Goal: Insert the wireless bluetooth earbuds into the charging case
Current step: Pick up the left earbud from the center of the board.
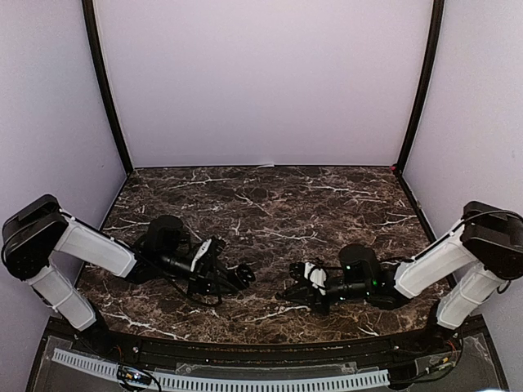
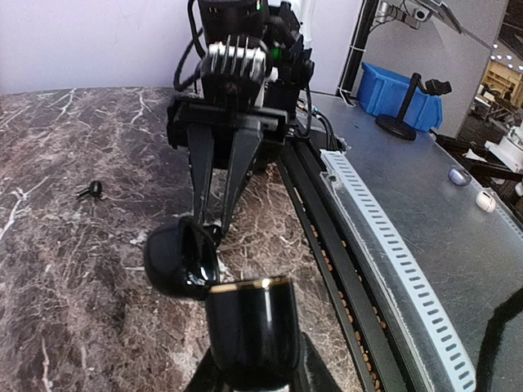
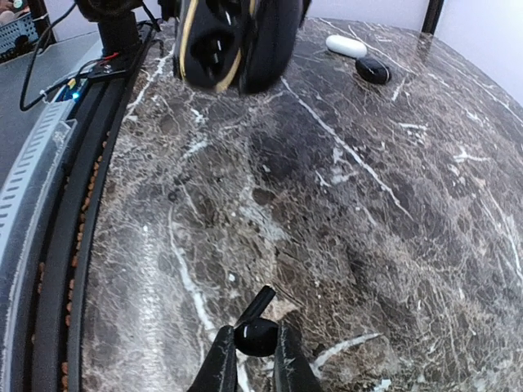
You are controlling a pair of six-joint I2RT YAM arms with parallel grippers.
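My left gripper (image 2: 257, 376) is shut on the body of a glossy black charging case (image 2: 249, 322) with a gold rim. Its lid (image 2: 178, 260) hangs open to the left. In the right wrist view the open case (image 3: 233, 37) hovers at the top, facing that camera. My right gripper (image 3: 257, 331) is shut on a black earbud (image 3: 256, 339) low over the marble, its stem pointing up and away. Another black earbud (image 2: 94, 190) lies loose on the table. From above, the left gripper (image 1: 239, 278) and right gripper (image 1: 292, 292) face each other near the front middle.
A white oval case (image 3: 346, 46) and a black oval case (image 3: 372, 71) lie on the marble table (image 3: 368, 212) beyond the held case. A black rail (image 2: 327, 245) and a slotted grey cable duct (image 2: 392, 245) run along the table's near edge.
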